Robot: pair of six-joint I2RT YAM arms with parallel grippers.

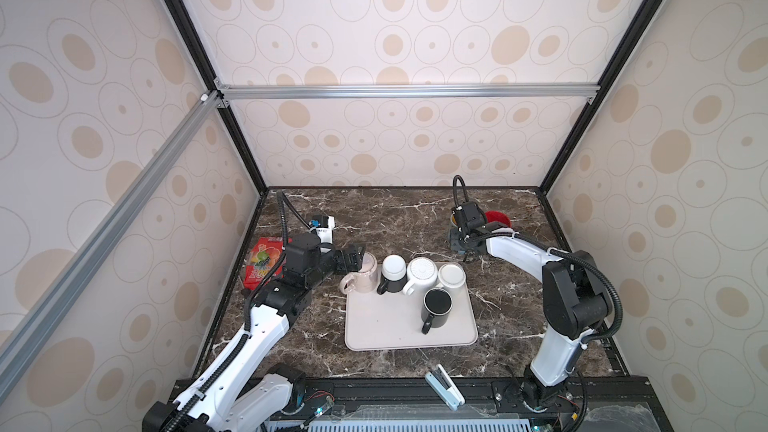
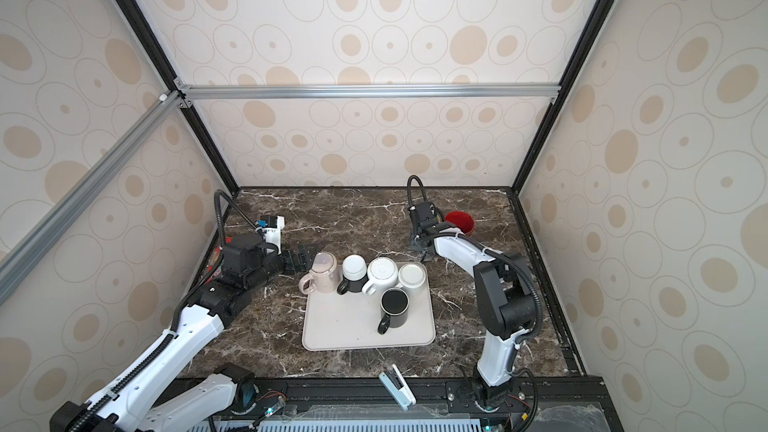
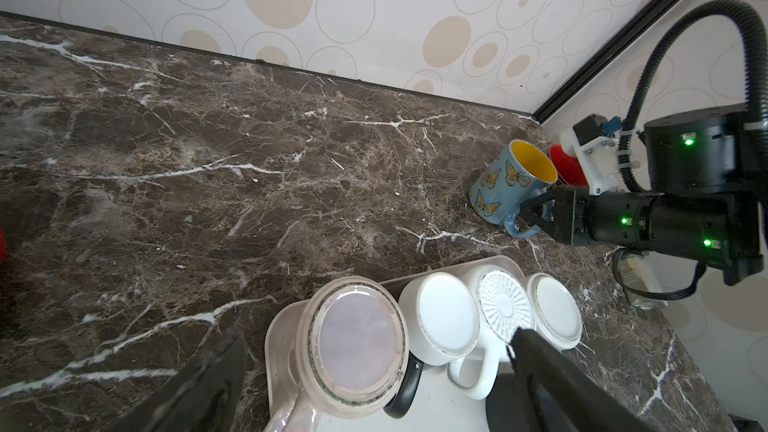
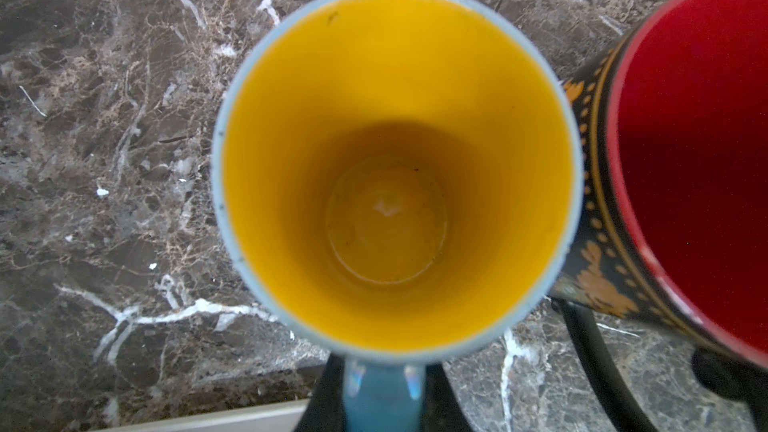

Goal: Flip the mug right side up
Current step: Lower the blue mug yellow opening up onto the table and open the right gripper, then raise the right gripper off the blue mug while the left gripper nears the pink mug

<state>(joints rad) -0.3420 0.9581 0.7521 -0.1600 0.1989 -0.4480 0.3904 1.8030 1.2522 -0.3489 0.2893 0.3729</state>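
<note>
A dark brown marble-look tabletop with white veins sits inside a booth of pale wallpaper with beige ovals, framed by black and aluminium rails.

A beige tray lies near the middle of the table. Along its far edge four mugs stand mouth-down in a row: a pink mug at the left corner, a black mug with a white base, a white ribbed-base mug, and a white mug. A black mug stands mouth-up just in front of them; nothing can be seen inside it.

The task's blue butterfly mug stands off the tray, on the table towards the far right, just beside a red-lined black mug. It is upright, long axis vertical, mouth up, and its yellow inside is empty in the right wrist view. Its handle points towards the right gripper, whose jaws are pinched narrow on that handle.

The left gripper has its jaws spread wide higher than the pink mug's upturned base; they do not touch it.

A red snack packet lies at the left edge, and a white stapler at the near edge.
</note>
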